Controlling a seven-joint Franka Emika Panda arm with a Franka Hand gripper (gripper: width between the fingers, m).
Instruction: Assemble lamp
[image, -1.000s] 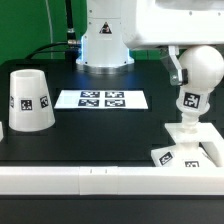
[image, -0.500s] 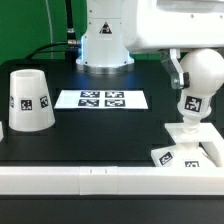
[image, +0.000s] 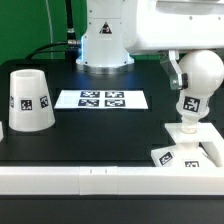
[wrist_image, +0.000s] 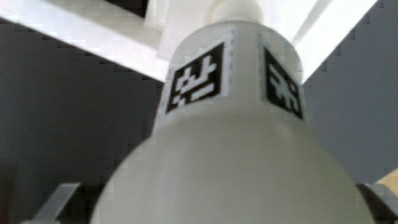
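Lamp bulb post (image: 193, 100) is standing upright on the square base (image: 203, 149), gripper (wrist_image: 222, 198) jaws flanking its bulb, clamped or not I cannot tell; shade (image: 30, 100) is sitting well apart.

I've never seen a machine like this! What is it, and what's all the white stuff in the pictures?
It is a robot arm building a lamp. One picture comes from a camera standing off to the side. The other comes from a camera on the arm's wrist, very close to the lamp's post. On the black table are a cup-shaped shade, a flat marker board with square patterns, and the lamp's square base. The post stands upright on the base, and the jaws seem to hold its round top.
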